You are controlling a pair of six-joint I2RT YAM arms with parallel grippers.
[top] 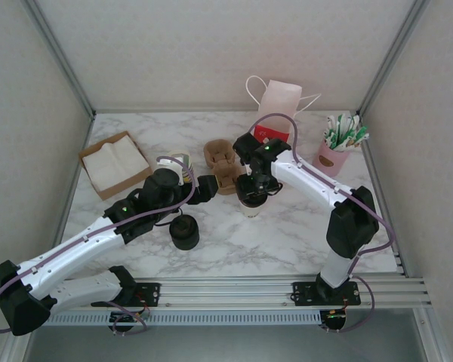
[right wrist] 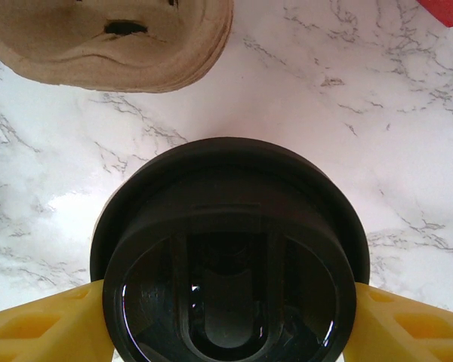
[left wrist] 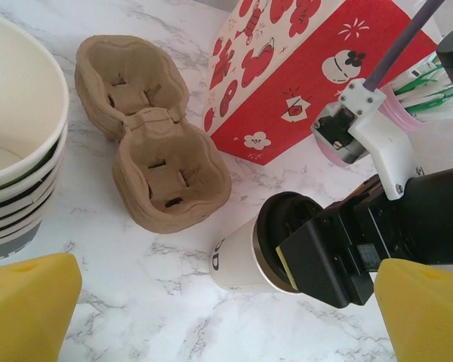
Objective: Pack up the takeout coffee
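Observation:
The takeout coffee [top: 250, 205], a cream-white cup [left wrist: 245, 260] with a round black lid [right wrist: 226, 256], is upright on the marble near the table's middle. My right gripper [top: 253, 188] comes down on it from above. Its yellow fingers [right wrist: 38, 324] press both sides of the lid, so it is shut on the cup. My left gripper [top: 211, 187] hovers just left of the cup, with the jaws wide open and nothing between them [left wrist: 226, 317]. The red-and-white bag [top: 278, 109] stands at the back, beyond the cup [left wrist: 302, 75].
A brown cardboard cup carrier [top: 223, 166] lies behind the cup and to its left. A stack of lidless cups [top: 183, 164] and a black lid stack [top: 185, 232] flank my left arm. A napkin box [top: 115, 164] sits far left and a pink holder [top: 336, 151] far right.

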